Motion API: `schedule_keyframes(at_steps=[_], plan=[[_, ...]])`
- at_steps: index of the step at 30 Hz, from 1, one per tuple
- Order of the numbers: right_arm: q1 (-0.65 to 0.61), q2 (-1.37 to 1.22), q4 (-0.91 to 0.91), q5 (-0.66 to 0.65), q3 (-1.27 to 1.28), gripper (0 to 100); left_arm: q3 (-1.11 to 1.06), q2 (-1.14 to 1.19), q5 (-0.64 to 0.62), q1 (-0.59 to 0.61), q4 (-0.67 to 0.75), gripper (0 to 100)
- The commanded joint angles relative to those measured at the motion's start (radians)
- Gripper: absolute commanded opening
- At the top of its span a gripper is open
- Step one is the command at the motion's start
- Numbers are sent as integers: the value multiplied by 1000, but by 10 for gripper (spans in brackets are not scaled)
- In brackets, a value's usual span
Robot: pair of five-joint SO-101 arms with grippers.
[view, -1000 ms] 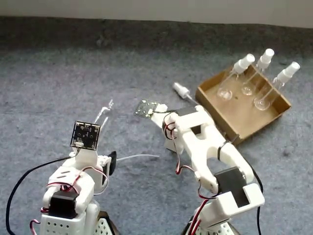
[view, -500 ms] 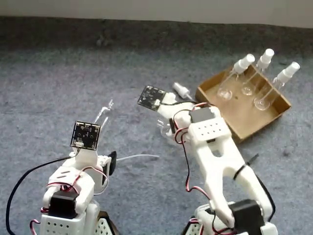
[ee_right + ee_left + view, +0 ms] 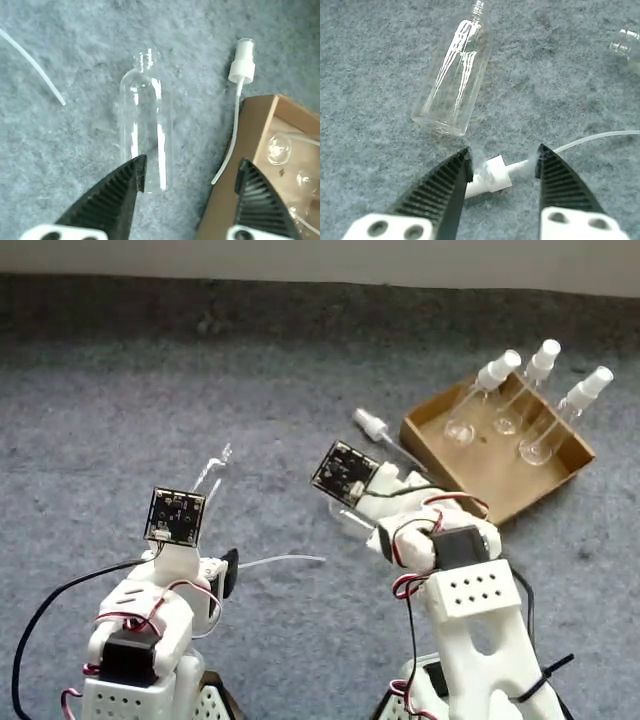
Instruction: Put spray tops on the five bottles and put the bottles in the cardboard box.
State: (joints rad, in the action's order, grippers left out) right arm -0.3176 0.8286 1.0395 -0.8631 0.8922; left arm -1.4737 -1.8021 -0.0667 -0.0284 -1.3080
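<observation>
Lying flat on the grey carpet (image 3: 60, 150), the uncapped clear plastic bottle (image 3: 145, 125) points its neck away from the right gripper (image 3: 189, 172), whose black fingers stand wide apart at its base, a long-tubed white spray top (image 3: 241, 62) alongside. The left gripper (image 3: 502, 160), fingers spread too, straddles a second white spray top (image 3: 489, 179), another clear bottle (image 3: 454, 80) just beyond. From above, the brown cardboard box (image 3: 490, 480) holds three capped bottles (image 3: 478, 402), tops over its far rim.

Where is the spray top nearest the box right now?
In the high view the spray top lies on the carpet just left of the box; the right wrist view shows it between a bare bottle and the box.
</observation>
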Motion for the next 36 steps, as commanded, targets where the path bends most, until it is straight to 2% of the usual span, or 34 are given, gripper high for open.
schedule_keyframes(at_steps=[1, 4, 11, 17, 21, 27, 29, 31, 36], plan=[[13, -101, 19, 68, -81, 314, -1, 2, 11, -16, -3, 175], [13, -254, 62, 123, -225, 314, -2, 2, 11, -15, -3, 176], [-51, -602, 326, 130, -599, 307, -50, 2, 11, -15, 41, 178], [-58, -774, 364, 203, -794, 86, -48, 1, 12, -13, 40, 178], [-81, -820, 364, 201, -845, 2, -48, 1, 81, -13, 40, 175], [-120, -845, 364, 198, -846, 14, -45, 1, 94, -13, 40, 175], [-130, -846, 364, 161, -846, 26, -45, 1, 95, -13, 40, 175], [-128, -848, 366, 114, -843, 70, -42, 1, 95, -13, 40, 175], [-131, -848, 366, 100, -842, 220, -39, 1, 95, -13, 40, 175]])
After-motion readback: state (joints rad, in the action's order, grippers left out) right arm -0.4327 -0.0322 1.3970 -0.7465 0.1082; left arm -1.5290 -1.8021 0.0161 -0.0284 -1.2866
